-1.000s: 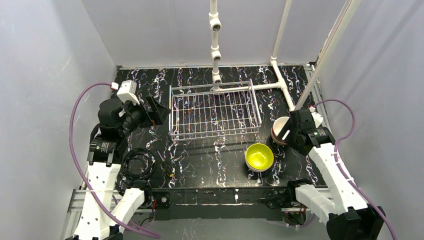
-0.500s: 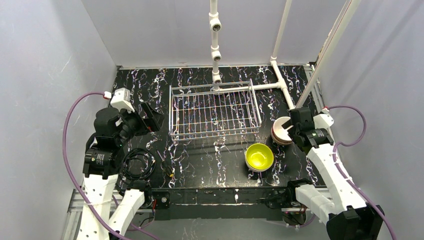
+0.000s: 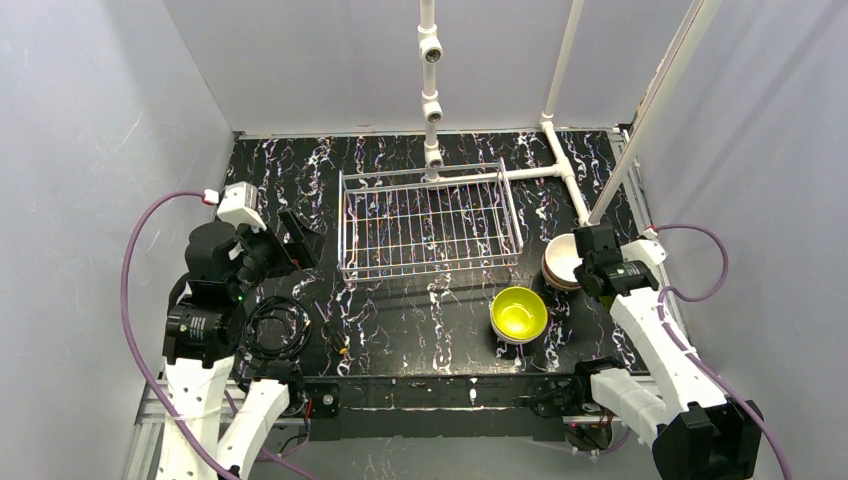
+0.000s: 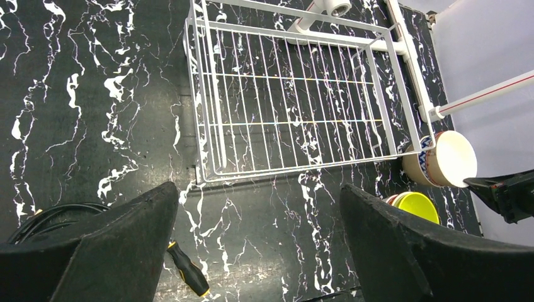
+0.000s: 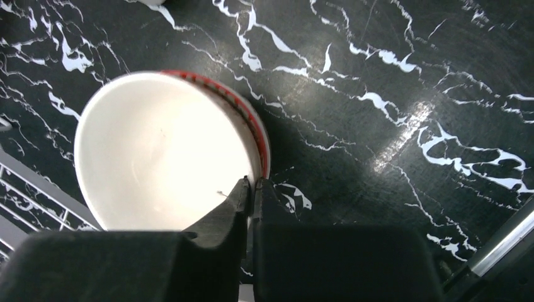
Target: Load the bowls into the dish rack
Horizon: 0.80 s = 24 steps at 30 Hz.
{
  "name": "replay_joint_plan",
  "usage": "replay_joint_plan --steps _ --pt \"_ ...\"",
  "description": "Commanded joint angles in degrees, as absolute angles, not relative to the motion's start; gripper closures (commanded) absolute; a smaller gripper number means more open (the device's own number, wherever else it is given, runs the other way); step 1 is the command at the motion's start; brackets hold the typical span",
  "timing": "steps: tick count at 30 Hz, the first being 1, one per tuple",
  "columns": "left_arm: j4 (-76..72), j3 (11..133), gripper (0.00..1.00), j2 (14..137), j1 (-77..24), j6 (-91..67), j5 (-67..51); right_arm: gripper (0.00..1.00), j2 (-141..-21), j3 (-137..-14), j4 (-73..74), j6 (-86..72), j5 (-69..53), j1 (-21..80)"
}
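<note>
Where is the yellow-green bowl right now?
In the top view the yellow-green bowl sits on the black table, right of centre, on the arms' side of the dish rack's right corner and beside the bowl stack.

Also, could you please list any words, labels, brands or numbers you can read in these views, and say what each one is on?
No text can be read in any view.
Top bowl, pinched at its rim by the right gripper: plain inside, no lettering.
Yellow bowl and rack: no print.
Left arm and right arm: any labels are too small to read.
</note>
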<state>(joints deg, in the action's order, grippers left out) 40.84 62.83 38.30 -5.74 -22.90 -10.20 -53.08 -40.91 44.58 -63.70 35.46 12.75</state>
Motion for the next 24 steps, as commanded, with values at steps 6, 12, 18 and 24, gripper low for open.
replay_joint_plan --steps 6,12,18,24 --pt "42.1 62.4 0.02 37.2 -5.6 -23.3 -9.3 0.99 -50.0 -49.0 48.8 -64.0 41.0 12.5" --pt "43.4 61.9 0.02 34.7 -5.6 -23.6 -7.7 0.99 -48.5 -55.6 51.4 -62.3 39.4 12.5" --pt "46.0 65.1 0.02 36.7 -5.5 -22.6 -7.2 0.99 -45.0 -59.8 52.5 -61.0 36.9 12.5" --pt "45.0 63.4 0.02 38.1 -5.6 -24.7 -9.2 0.99 -43.8 -63.3 56.1 -58.0 37.5 12.5"
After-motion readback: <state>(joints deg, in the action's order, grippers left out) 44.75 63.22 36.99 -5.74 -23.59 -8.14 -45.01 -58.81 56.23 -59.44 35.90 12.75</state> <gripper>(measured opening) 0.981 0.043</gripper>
